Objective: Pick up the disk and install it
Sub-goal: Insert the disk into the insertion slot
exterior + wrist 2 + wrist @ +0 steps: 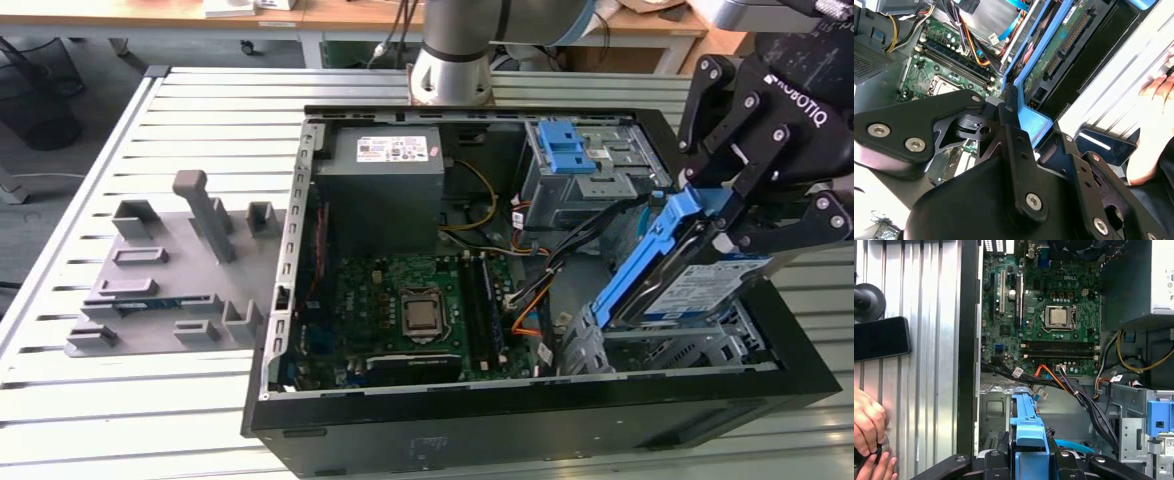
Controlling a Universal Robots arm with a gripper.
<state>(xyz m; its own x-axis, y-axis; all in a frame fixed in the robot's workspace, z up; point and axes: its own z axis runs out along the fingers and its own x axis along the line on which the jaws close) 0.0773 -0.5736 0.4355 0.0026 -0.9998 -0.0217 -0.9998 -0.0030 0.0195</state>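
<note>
Pick-up: done. The hand (731, 222) is clamped on the disk (687, 285), with the jaws closed on the upper end of its blue bracket.

Position: the disk is off the bench (200, 120) and inside the open case (534, 405), at the exterior view's right. It is steeply tilted, upper end high. The lower end is down at the grey bay (701, 345), near the drive cage (587, 170). Cannot tell whether the lower edge touches the bay rails.

Install: judged under way, not complete. The disk is not level or seated, and the hand has not let go.

Note: cables (534, 290) run between the motherboard (414, 300) and the bay, just beside the disk's lower end.
</note>
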